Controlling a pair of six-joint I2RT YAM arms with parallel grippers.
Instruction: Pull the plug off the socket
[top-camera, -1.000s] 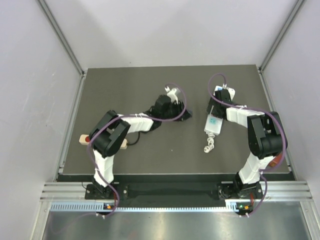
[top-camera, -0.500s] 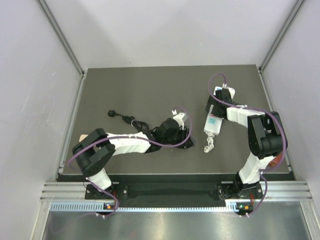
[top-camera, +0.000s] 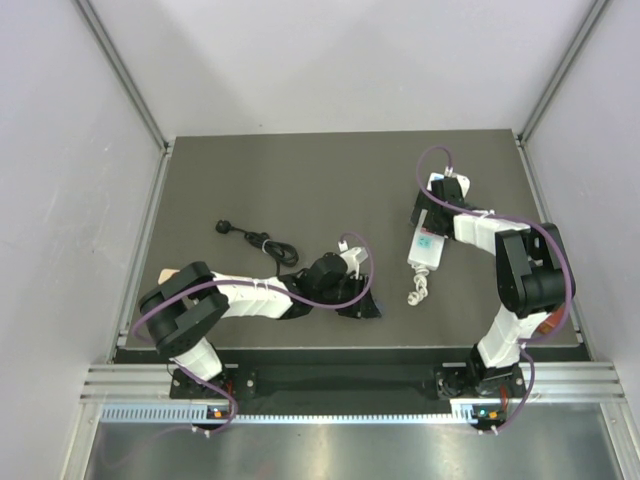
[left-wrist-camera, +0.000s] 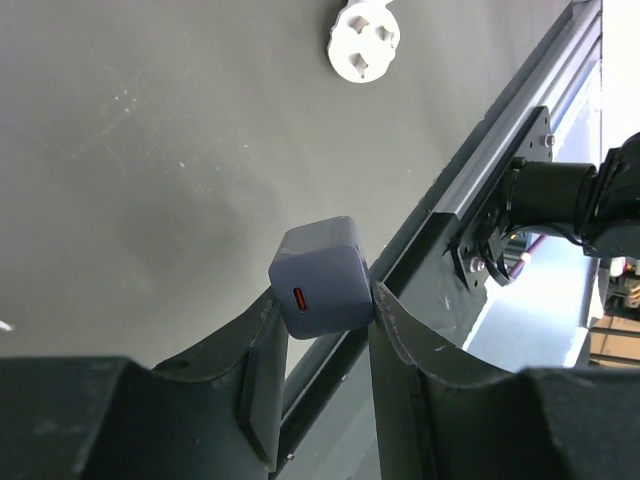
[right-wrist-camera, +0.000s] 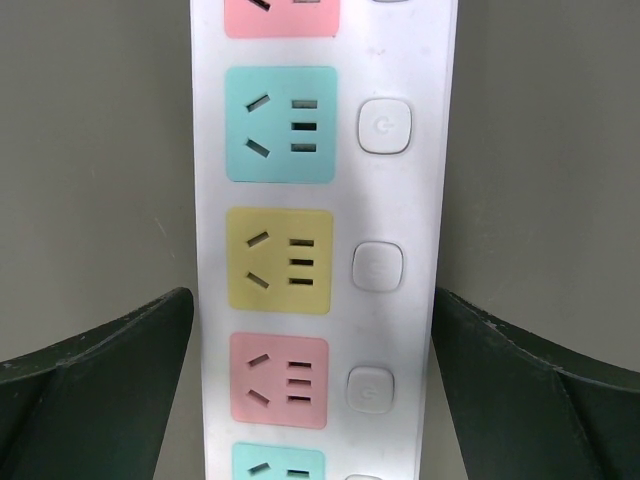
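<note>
— Where's the plug?

— Close to the table's (top-camera: 300, 180) front edge. The left gripper (left-wrist-camera: 325, 298) has its fingers clamped on both sides of the grey cube plug (left-wrist-camera: 320, 275), with its red slot facing the wrist camera.

— And the power strip?

— The power strip (right-wrist-camera: 315, 190) lies flat farther back on the right, well apart from the plug, with its white cord (top-camera: 417, 290) curled at the near end. The right gripper (right-wrist-camera: 312, 300) is open around it, a finger beside each long edge.

— Anything else?

— A black cable (top-camera: 262, 243) lies at the left, about as far back as the strip.
</note>
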